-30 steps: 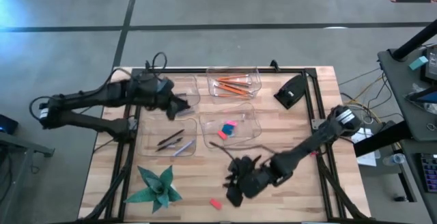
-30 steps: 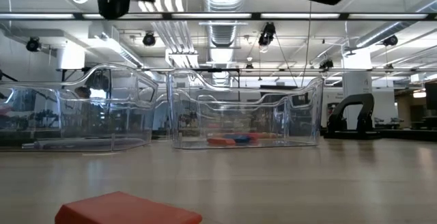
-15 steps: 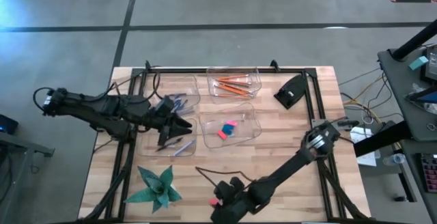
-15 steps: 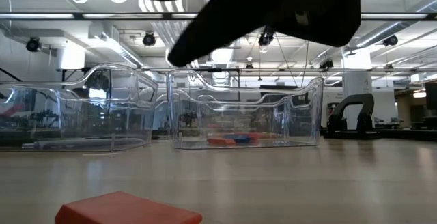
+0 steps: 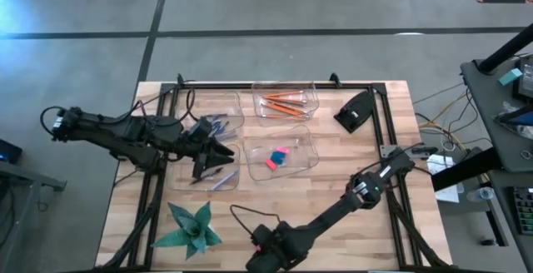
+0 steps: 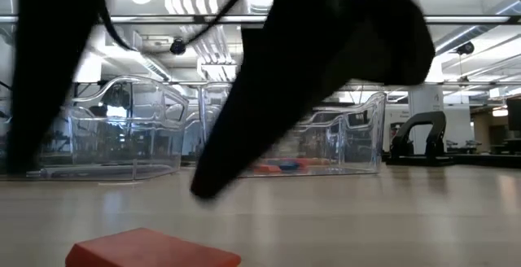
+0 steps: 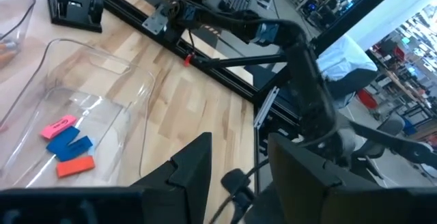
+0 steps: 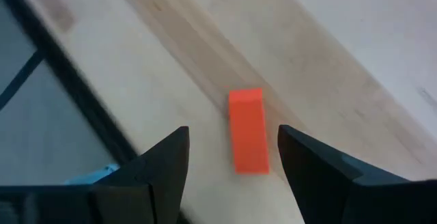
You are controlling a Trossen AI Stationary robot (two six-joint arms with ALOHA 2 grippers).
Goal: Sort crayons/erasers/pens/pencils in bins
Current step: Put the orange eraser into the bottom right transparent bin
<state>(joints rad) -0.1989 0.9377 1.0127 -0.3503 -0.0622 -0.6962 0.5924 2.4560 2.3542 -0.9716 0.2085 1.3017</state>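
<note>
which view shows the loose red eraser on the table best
The right wrist view: the red eraser lies unobstructed on the wood, framed between the open right gripper fingers. The low view cuts off its near part. In the high view the gripper hides it, and the left wrist view misses it.

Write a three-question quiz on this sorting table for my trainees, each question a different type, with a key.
1. True or false: the right claw is shut on the red eraser lying loose on the table.
2. Multiple choice: the bin with erasers inside holds which colours? A) green and yellow B) pink, blue and red C) black only
3. Fill in: the orange pencils lie in the bin at the table's ____ edge, seen from above.

Key
1. False: its fingers stand open on either side of the eraser, not touching it.
2. B
3. far
</note>
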